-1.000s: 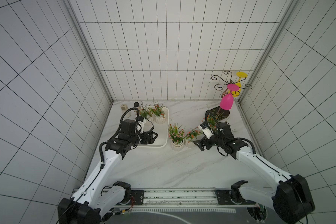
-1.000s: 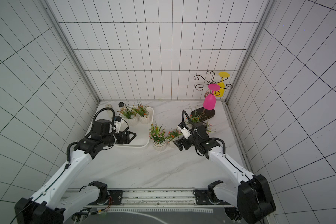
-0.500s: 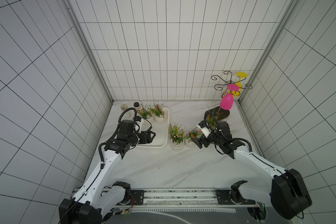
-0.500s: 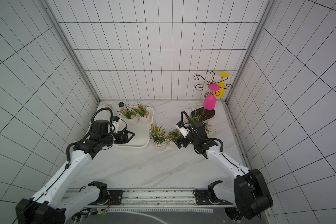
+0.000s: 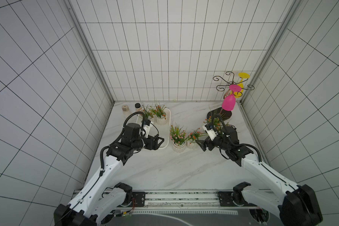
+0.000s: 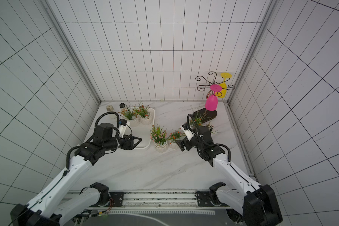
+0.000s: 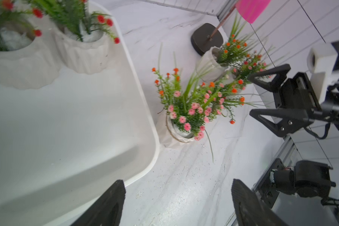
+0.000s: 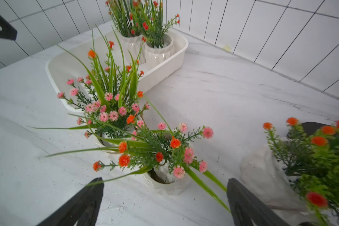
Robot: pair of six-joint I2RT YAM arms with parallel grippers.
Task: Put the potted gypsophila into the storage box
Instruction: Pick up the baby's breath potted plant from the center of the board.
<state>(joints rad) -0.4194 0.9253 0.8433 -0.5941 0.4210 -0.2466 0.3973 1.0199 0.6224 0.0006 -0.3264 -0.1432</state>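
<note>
1. Overhead, in both top views, the right gripper (image 5: 201,145) stands spread and empty just beside the small potted gypsophila (image 5: 192,144). That pot sits on the marble table (image 5: 164,172) next to a taller potted gypsophila (image 5: 178,147), and both are outside the storage box (image 5: 169,125). Two more pots (image 5: 160,121) stand at the box's far end. The left gripper (image 5: 161,141), also spread with nothing in it, hangs over the box's near corner. I judge it should clear off before a pot comes in.

2. Closer in, the left wrist view adds what the height hides. The box floor (image 7: 67,117) is bare on this side, so there is room. The taller pot (image 7: 181,135) stands just beside the rim, and I cannot tell whether it touches. A third pot (image 7: 209,62) shows near the dark stand base (image 7: 205,38). The right gripper (image 7: 251,96) is seen from the side, jaws wide.

3. Lastly, the right wrist view alone shows the approach line.
   - The small pot's rim (image 8: 172,188) lies between the black fingers (image 8: 90,195).
   - Long leaves trail across toward one finger.
   - The third pot (image 8: 260,176) is blurred, so I cannot tell if it is upright or tipped.
   - To do it well, I would go in low and straddle the white body rather than the foliage.
   - I would close squarely, keep off the taller neighbour, and lift clear of the rim before crossing.
</note>
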